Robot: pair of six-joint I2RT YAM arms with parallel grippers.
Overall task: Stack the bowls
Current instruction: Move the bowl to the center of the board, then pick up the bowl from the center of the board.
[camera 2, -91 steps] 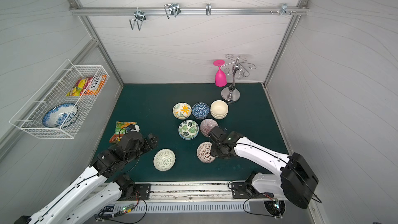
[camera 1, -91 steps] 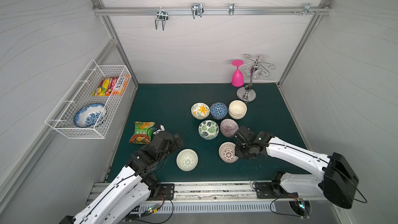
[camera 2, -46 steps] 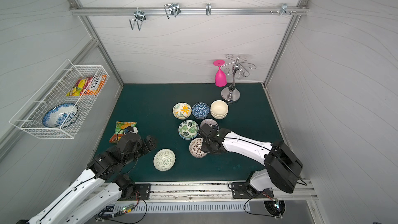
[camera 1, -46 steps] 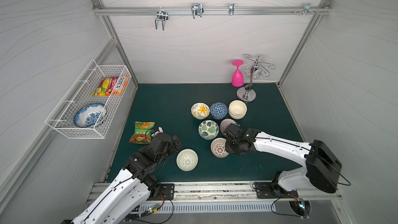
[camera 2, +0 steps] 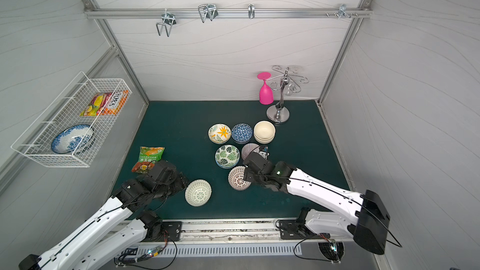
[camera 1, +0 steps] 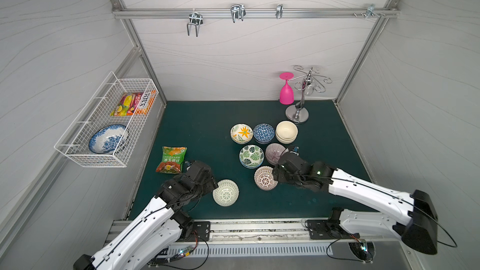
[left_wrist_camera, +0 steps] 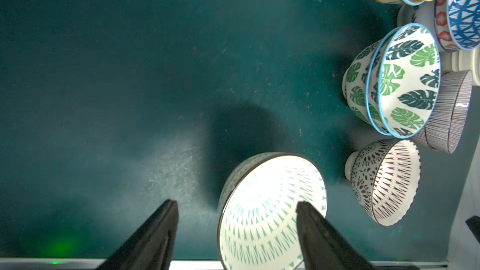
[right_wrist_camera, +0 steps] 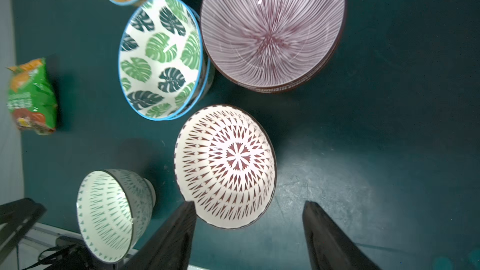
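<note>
Right gripper (right_wrist_camera: 249, 203) parted at maroon-patterned bowl (right_wrist_camera: 224, 164)

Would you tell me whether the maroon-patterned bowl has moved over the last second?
Yes. The maroon-patterned bowl slid to the robot's left, closer to the unmoved leaf-patterned bowls.

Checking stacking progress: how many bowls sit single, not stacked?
2: green lattice bowl at the left hand, brown lattice bowl at the right hand. The rest look stacked; some nested may be hidden.

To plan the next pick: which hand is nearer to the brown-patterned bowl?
Right. The right hand sits at the rim of the brown-patterned bowl; the left hand is farther away, astride the rim of the green-patterned bowl.
</note>
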